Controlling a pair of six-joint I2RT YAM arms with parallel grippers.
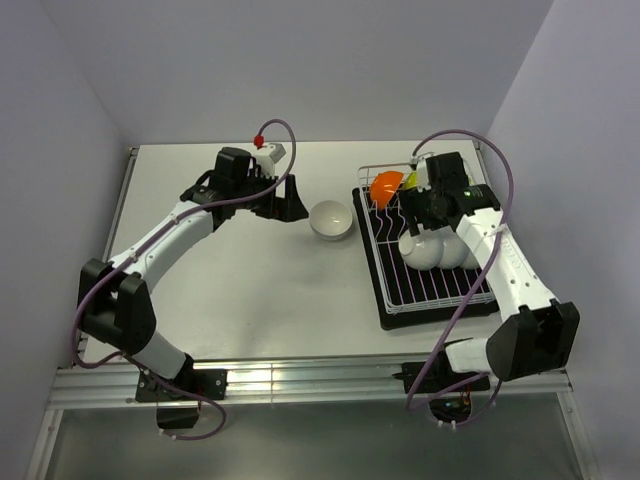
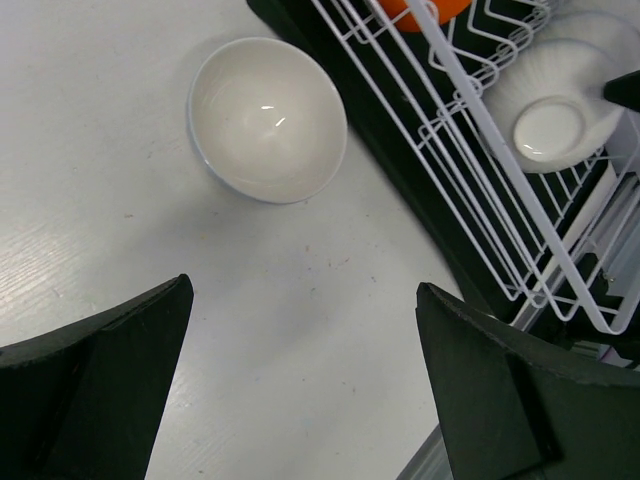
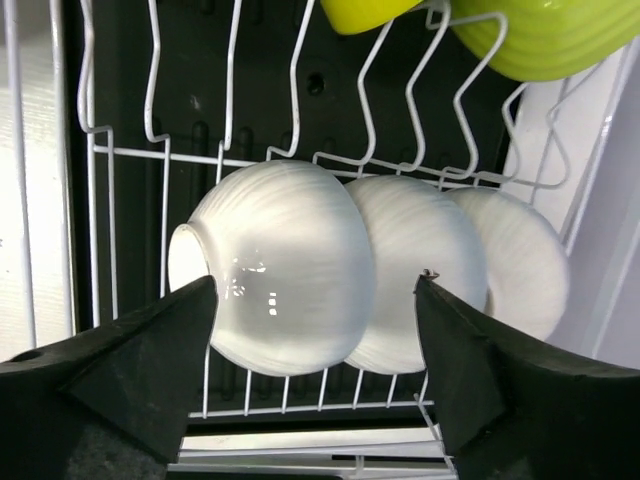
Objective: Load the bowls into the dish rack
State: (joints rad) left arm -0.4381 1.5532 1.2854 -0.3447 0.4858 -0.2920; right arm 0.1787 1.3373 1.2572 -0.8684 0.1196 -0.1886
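One white bowl (image 1: 330,220) sits upright on the table, left of the dish rack (image 1: 392,285). My left gripper (image 1: 285,196) hovers open just left of this bowl (image 2: 268,120), with nothing between its fingers (image 2: 120,370). In the rack (image 3: 160,150), three white bowls lie on their sides in a row: (image 3: 280,280), (image 3: 425,265), (image 3: 520,260). Behind them stand two lime green bowls (image 3: 545,35) and an orange bowl (image 1: 385,186). My right gripper (image 3: 315,285) hangs open over the white bowls, its fingers apart from them.
The rack's black tray (image 1: 372,250) reaches close to the right wall. White wire prongs (image 2: 470,130) stand near the left gripper's right finger. The table's near edge is a metal rail (image 1: 300,380).
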